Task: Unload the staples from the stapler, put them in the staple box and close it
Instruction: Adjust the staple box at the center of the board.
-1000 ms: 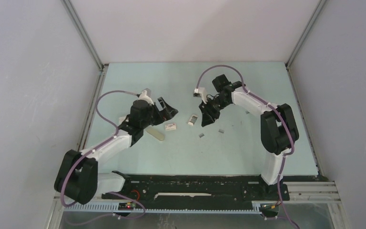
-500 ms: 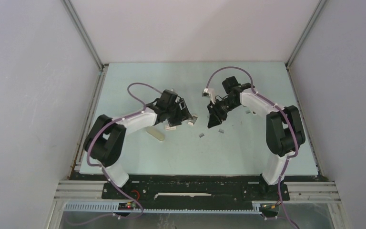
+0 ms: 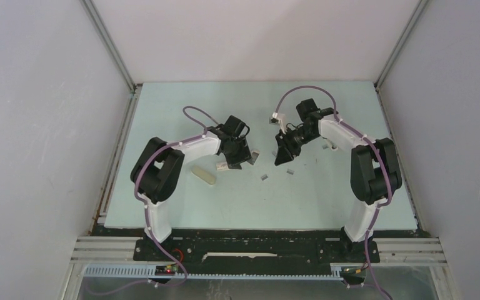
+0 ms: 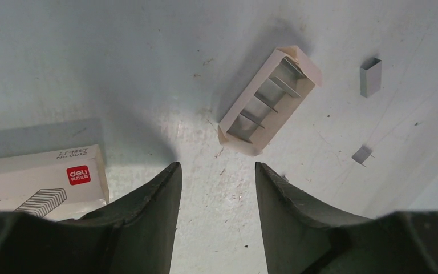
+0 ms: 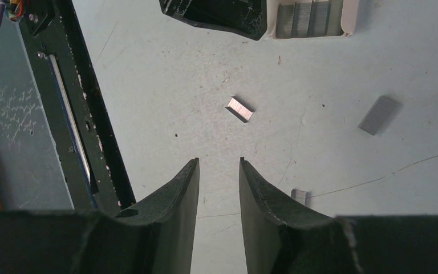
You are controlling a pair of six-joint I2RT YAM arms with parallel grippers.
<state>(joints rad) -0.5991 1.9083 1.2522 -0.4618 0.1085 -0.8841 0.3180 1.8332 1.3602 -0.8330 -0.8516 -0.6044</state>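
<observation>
**Left claw low over the table, right claw higher, loose staples between them**

My left claw (image 4: 215,166) hangs low over the table (image 4: 120,68), its jaws about half apart with nothing between them. It stands between a printed box (image 4: 40,177), just beside its left finger, and an open box (image 4: 307,67) ahead of the tips, in which silvery strips lie side by side. My right claw (image 5: 218,161) hangs on the far side of that open box. Its jaws leave only a narrow gap, and that gap is empty too.

The staples (image 5: 239,109) lie loose on bare table. A short strip is just ahead of my right tips, a flatter strip (image 5: 380,115) lies off to one side, and a block (image 4: 370,77) lies beyond the open box.

Pointed down like this, either claw could, I judge, pinch a strip by its long sides. A cream bar (image 3: 204,175) lies well apart, near my left arm. Whether it is the stapler I cannot tell, so I cannot say how much remains loaded.
</observation>
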